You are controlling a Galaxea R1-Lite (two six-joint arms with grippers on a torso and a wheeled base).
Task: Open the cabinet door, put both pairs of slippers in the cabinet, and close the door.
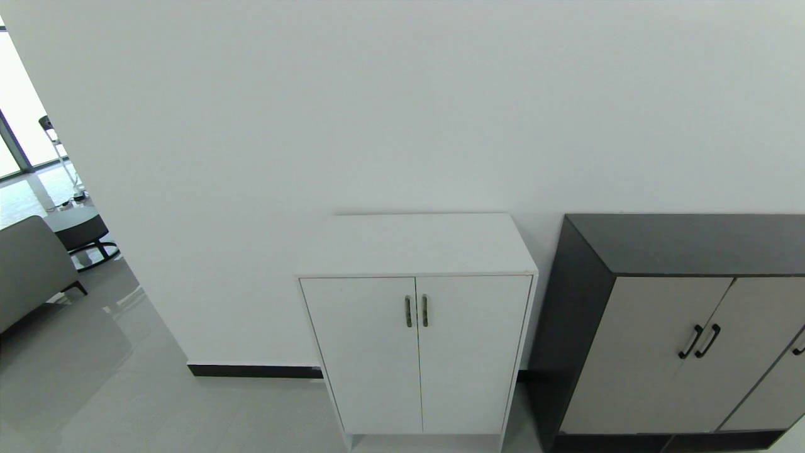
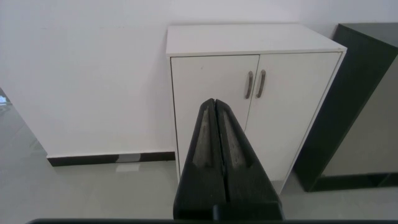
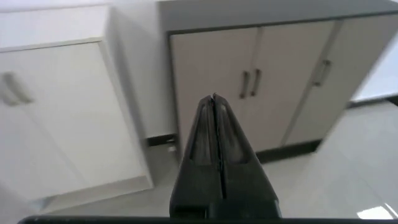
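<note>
Grey sofa: 9 o'clock. White cabinet: 6 o'clock, against the wall, both doors shut, paired handles at the centre seam. Dark cabinet: 4 o'clock, just beside the white one, doors shut. Left claw: pressed together, empty, facing the white cabinet. Right claw: pressed together, empty, facing the dark cabinet.

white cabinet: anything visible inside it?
No. Both doors of the white cabinet are shut, with the handles side by side at the centre seam, so the interior is covered. Only the open recess beneath the doors shows.
</note>
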